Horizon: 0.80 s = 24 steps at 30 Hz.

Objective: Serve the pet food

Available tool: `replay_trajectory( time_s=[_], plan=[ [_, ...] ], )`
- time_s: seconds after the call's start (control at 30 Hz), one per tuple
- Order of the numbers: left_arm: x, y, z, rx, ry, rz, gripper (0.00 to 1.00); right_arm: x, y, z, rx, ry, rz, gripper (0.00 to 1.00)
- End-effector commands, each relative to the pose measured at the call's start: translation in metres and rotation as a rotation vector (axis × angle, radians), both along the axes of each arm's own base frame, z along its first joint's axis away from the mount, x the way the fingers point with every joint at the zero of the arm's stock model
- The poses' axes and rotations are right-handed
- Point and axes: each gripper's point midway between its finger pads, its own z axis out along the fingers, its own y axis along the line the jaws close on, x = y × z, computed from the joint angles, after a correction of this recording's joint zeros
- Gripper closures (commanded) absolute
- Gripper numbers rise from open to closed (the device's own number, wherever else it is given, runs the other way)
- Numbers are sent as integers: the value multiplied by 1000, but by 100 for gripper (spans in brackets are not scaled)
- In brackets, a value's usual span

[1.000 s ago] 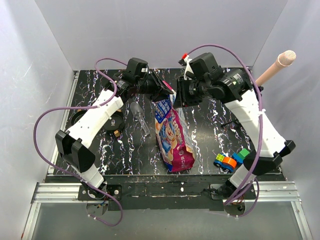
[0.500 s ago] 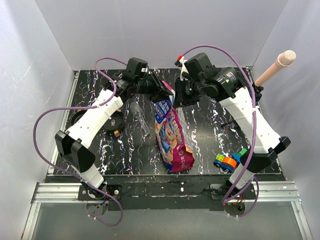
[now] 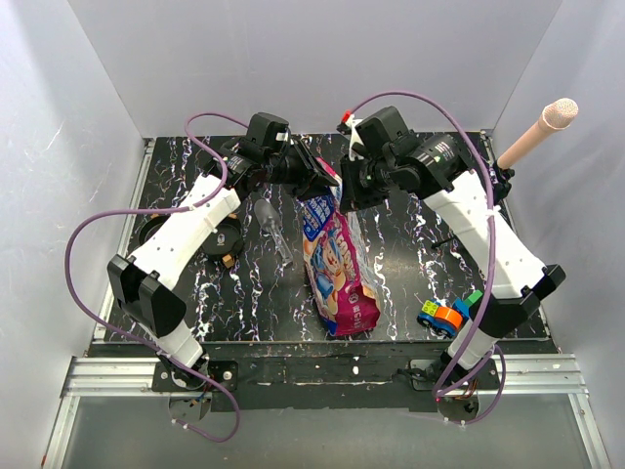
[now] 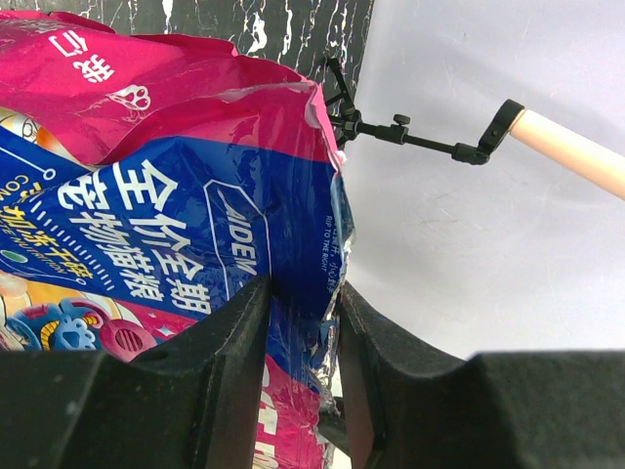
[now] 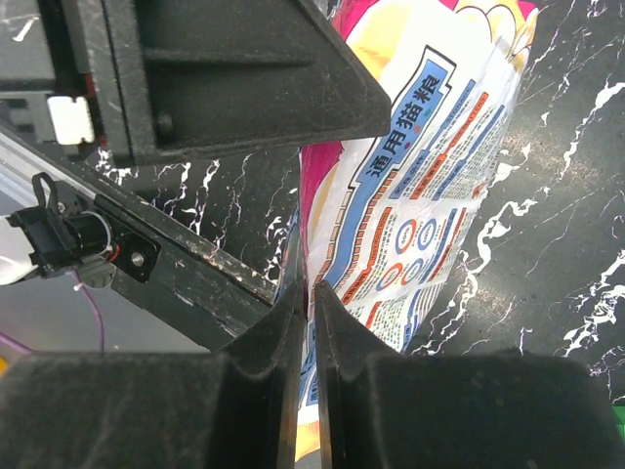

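The pet food is hidden inside a glossy magenta-and-blue bag (image 3: 337, 269) that stands slanted on the black marbled table (image 3: 410, 254). My left gripper (image 3: 322, 180) is at the bag's top, shut on its torn upper edge; in the left wrist view the blue foil (image 4: 195, 225) is pinched between the jaws of the left gripper (image 4: 303, 293). My right gripper (image 3: 344, 195) meets the same top from the right. In the right wrist view the right gripper (image 5: 306, 298) is shut on a thin edge of the bag (image 5: 430, 186).
A clear scoop (image 3: 271, 223) lies left of the bag, with a black round dish (image 3: 223, 240) and a black bowl (image 3: 152, 233) further left. Colourful toy blocks (image 3: 447, 313) sit at the front right. A beige rod with a pink tip (image 3: 535, 134) leans at the back right.
My right gripper has moved left to the bag's top and closed on its edge. The left gripper and the bag have stayed where they were.
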Motion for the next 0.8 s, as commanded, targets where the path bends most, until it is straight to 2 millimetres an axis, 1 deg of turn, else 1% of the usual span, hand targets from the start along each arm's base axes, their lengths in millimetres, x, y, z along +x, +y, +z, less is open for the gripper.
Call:
replay_trajectory(
  time_s=[0.0, 0.03, 0.07, 0.13, 0.23, 0.37, 0.43, 0.47, 0.5, 0.53, 0.6, 0.63, 0.67, 0.7, 0.77],
  plan=[
    [-10, -1, 28, -39, -49, -31, 69, 4, -3, -2, -34, -49, 21, 86],
    [-10, -1, 29, -40, -52, -31, 69, 3, -2, -4, -39, -49, 30, 86],
    [-9, -1, 28, -40, -52, -31, 69, 5, -6, -7, -67, -63, 17, 87],
    [-9, -2, 27, -40, -50, -32, 69, 1, -7, -13, -89, -61, 24, 86],
    [-9, -2, 28, -41, -51, -32, 69, -3, -7, -17, -93, -54, 26, 82],
    [-9, -3, 27, -46, -46, -36, 69, -11, 0, -22, -67, -36, 62, 82],
    [-10, -1, 25, -34, -43, -35, 68, -12, 9, -23, -34, -22, 72, 88],
    [-12, 2, 26, -25, -51, -32, 65, -9, 12, -22, -28, -22, 70, 92],
    [-14, 5, 26, -11, -57, -32, 61, -7, 15, -22, -22, -20, 65, 97],
    [-16, 10, 28, 5, -70, -30, 57, -5, 17, -22, -21, -19, 59, 99],
    [-22, 22, 32, 51, -104, -24, 48, -3, 16, -24, -37, -8, 36, 99],
    [-24, 30, 36, 82, -129, -18, 42, 0, 12, -24, -49, -21, 11, 99],
    [-27, 39, 39, 113, -148, -10, 39, 0, 11, -22, -41, -25, -4, 99],
    [-32, 47, 38, 147, -154, -5, 37, 0, 10, -19, -25, -27, -20, 99],
    [-41, 63, 39, 196, -168, 12, 38, -3, 13, -14, 24, -11, -50, 99]
  ],
)
